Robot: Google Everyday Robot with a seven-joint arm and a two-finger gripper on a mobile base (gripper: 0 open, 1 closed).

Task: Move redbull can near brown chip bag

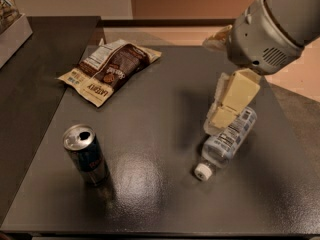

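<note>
Dark grey tabletop [160,99], lightly speckled with a soft sheen, carries three items. The redbull can [86,155], a slim blue-and-silver metal cylinder with a shiny opened top, stands upright near the front-left edge. The brown chip bag [111,69], flat crinkled foil with cream edges and a white label, lies at the back left, well apart from the can; bare surface separates them. A clear ribbed plastic bottle [227,141] lies on its side at the right, white cap [203,171] pointing forward. The gripper [220,121], cream-yellow and blocky under a rounded grey arm housing [270,29], hangs at the bottle's upper end; it is fully open. A second dark surface [35,84] adjoins on the left; beige floor [300,79] lies beyond the right edge.
</note>
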